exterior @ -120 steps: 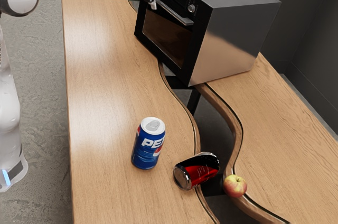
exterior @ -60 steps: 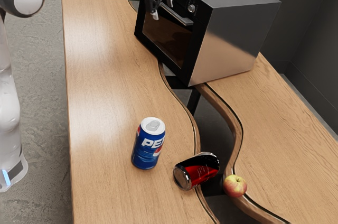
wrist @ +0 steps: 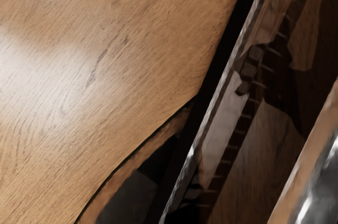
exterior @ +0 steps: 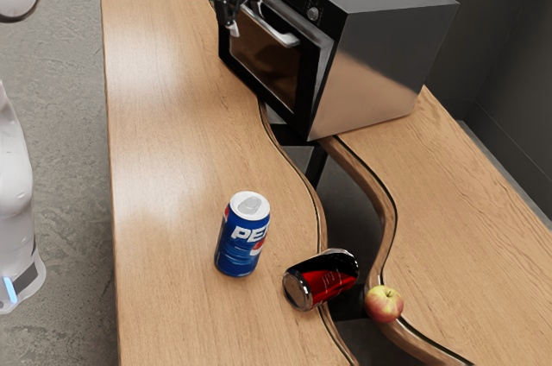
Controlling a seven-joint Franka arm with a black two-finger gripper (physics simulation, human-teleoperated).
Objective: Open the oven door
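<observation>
Leaning ajar at its top: black oven door with a dark glass pane [exterior: 264, 66]

A pale-brown wooden table [exterior: 172, 150] is split by a curved gap. On it is set a boxy oven of grey metal and black [exterior: 388, 47], with the door at its front. By the end of the door's silvery bar handle [exterior: 283, 38] farther from the cans, the black two-finger gripper [exterior: 237, 21] is seen; whether it is spread or closed, or whether the handle is held, cannot be told. Well apart from the oven, an upright blue Pepsi can with a silver top [exterior: 242, 235] is seen, near a red-and-black metal can [exterior: 323, 280] laid on its side at the gap's edge. Across the gap, a round red-and-yellow apple [exterior: 384, 304] is seen.
</observation>
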